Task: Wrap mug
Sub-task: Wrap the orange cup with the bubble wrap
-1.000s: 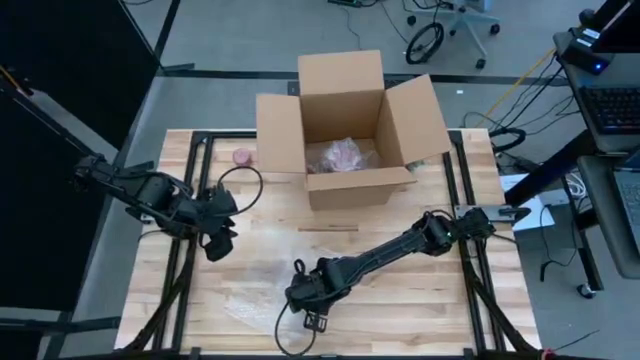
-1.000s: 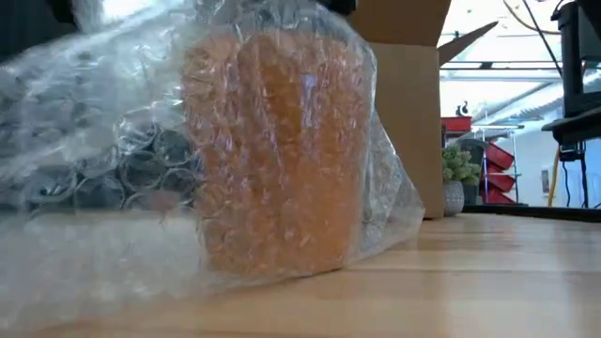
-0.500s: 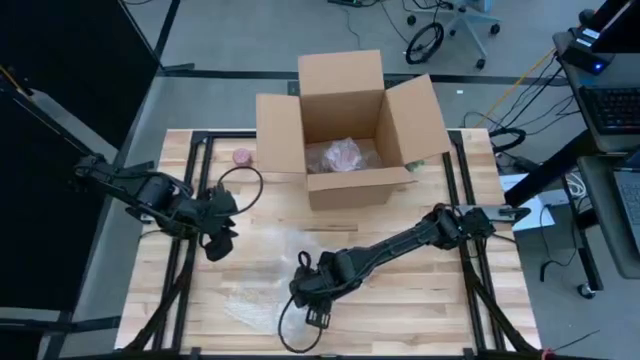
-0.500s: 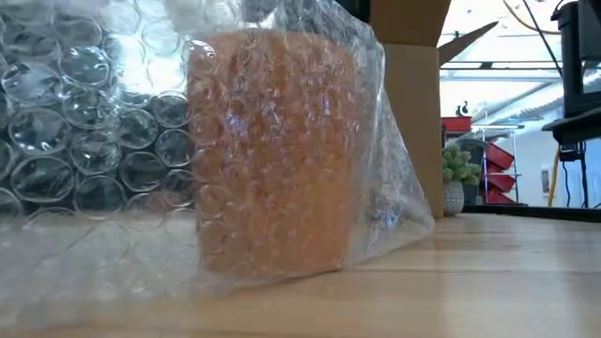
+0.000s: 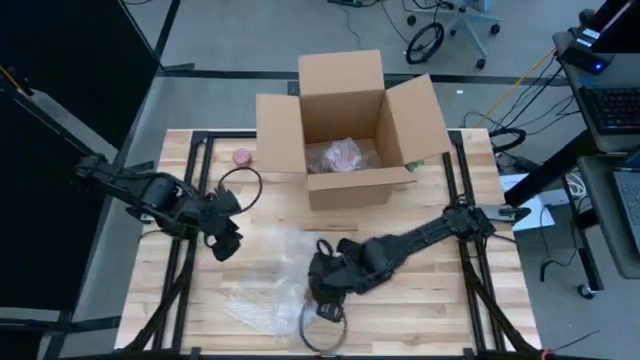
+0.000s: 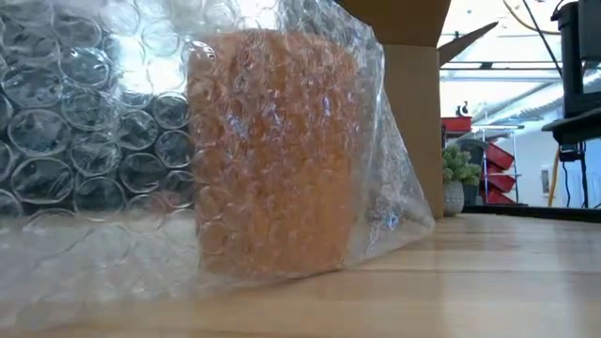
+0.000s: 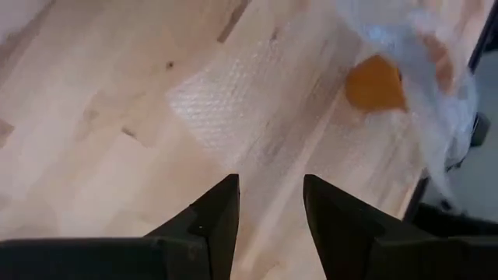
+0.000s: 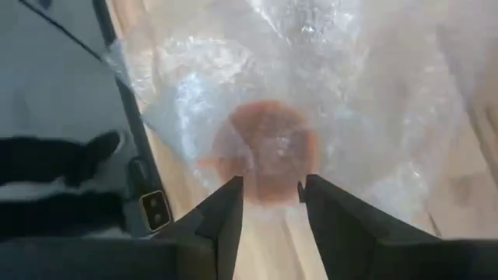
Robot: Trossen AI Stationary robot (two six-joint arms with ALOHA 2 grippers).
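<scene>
An orange mug (image 6: 272, 150) stands upright on its base on the wooden table, near the front edge, covered in clear bubble wrap (image 6: 75, 122). The wrap (image 5: 262, 295) spreads out on the table to the mug's left. My right gripper (image 5: 322, 300) hangs above the mug (image 8: 264, 152), pointing down. It (image 8: 268, 210) is open, with nothing between its fingers. My left gripper (image 5: 228, 247) is open over the table left of the wrap. Its wrist view (image 7: 270, 210) shows the mug (image 7: 375, 82) farther off.
An open cardboard box (image 5: 345, 190) stands at the table's far middle with a wrapped pink item (image 5: 343, 155) inside. A small pink roll (image 5: 242, 156) lies left of the box. Bare wood lies on the table's right half.
My right gripper has gone a little toward the table's right edge, staying near the front edge over the wrap. My left gripper has edged toward the wrap. Beside the mug, the wrap was blurred and bunched low. It now stands higher and still.
</scene>
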